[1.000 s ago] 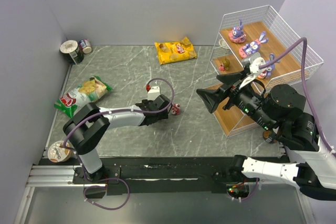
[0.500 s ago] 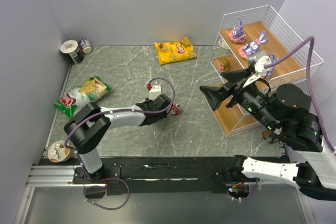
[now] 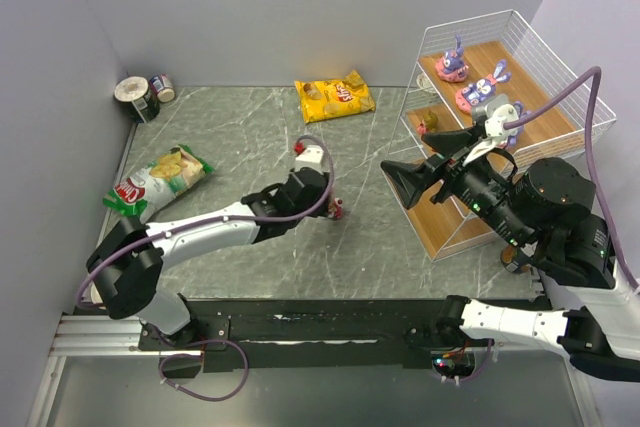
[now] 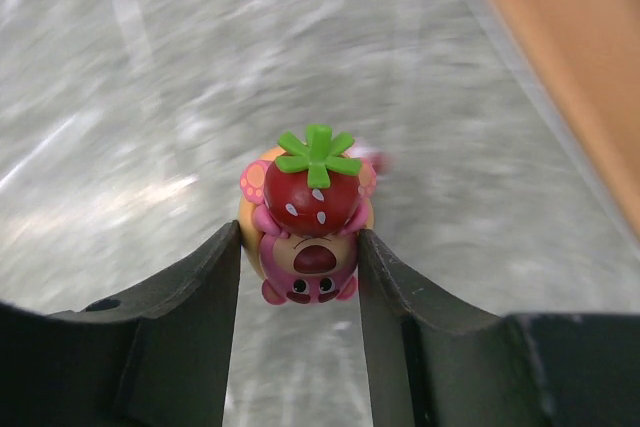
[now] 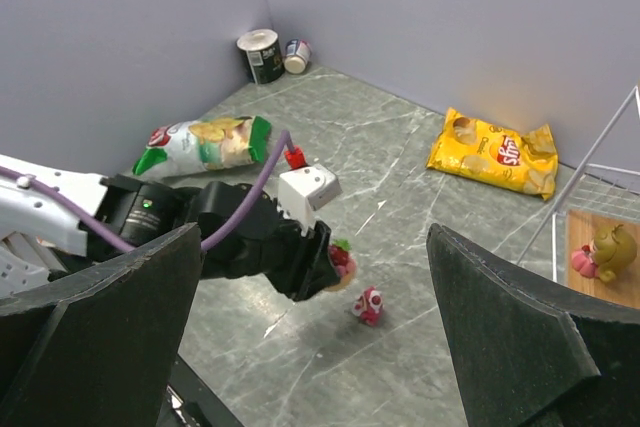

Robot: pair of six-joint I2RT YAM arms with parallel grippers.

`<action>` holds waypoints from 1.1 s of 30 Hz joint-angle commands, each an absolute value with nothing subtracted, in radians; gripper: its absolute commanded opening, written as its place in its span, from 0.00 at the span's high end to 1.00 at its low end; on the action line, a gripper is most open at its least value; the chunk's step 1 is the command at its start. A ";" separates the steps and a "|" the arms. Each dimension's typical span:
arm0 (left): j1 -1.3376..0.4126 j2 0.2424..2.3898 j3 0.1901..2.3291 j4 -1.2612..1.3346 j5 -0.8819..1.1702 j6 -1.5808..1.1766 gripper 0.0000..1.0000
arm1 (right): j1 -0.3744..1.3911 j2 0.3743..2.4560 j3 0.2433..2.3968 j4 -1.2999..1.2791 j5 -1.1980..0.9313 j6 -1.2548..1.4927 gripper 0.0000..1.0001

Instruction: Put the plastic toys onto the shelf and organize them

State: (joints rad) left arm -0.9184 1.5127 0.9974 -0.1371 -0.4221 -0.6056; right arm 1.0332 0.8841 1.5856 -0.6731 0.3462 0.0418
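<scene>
From above, the shelf [image 3: 495, 52] stands at the right end of the table [image 3: 230, 127]. Two purple bunnies [image 3: 452, 63] sit on its top board, a third is half hidden behind the right arm, and a small olive figure [image 3: 428, 121] sits on the board below. The right claw [image 3: 408, 162] hovers spread wide in front of the rack, holding nothing. The left wrist view shows the left claw [image 4: 300, 252] pinching a strawberry-topped toy [image 4: 308, 209] between its fingers near the table's middle, with a wooden board at the upper right. From the right wrist, a tiny pink toy [image 5: 369, 303] lies on the table just beside the left claw. A yellow snack bag [image 5: 492, 152], a green snack bag [image 5: 205, 142] and two cans [image 5: 265, 54] lie farther off.
</scene>
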 commanded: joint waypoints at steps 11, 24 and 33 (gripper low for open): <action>-1.115 1.756 1.264 0.159 -0.097 -0.358 0.99 | 1.031 0.870 1.655 -0.650 0.334 0.034 0.00; -1.190 2.085 1.502 0.255 -0.008 -0.298 0.99 | 1.029 0.884 1.739 -0.732 0.291 0.046 0.00; -1.215 2.190 1.589 0.238 0.003 -0.226 0.99 | 1.031 0.890 1.749 -0.739 0.270 0.064 0.00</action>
